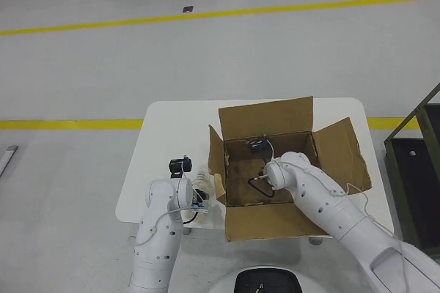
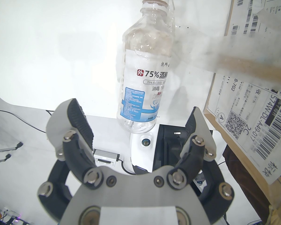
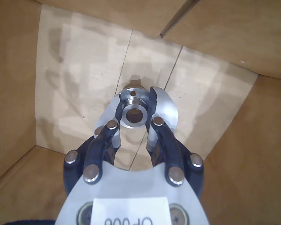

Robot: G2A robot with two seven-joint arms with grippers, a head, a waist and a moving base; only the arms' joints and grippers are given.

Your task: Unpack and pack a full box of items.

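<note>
An open cardboard box (image 1: 268,216) stands on the white table (image 1: 161,124). My right gripper (image 1: 262,178) is down inside it, just above the box floor (image 3: 84,71). In the right wrist view that gripper (image 3: 134,97) is shut on a small flanged metal ring (image 3: 133,112). A clear plastic bottle (image 2: 145,71) with a white and blue label lies on the table beside the box's labelled outer wall (image 2: 248,118). My left gripper (image 2: 134,108) is open at the bottle's lower end without touching it. From above, the bottle (image 1: 200,183) lies left of the box, by the left gripper (image 1: 196,196).
My right arm's wrist camera is by the box's far wall. The box flaps (image 1: 345,150) spread outward to the right and back. A green-framed rack (image 1: 425,183) stands right of the table. The bottle's base is close to the table's near edge (image 2: 103,117).
</note>
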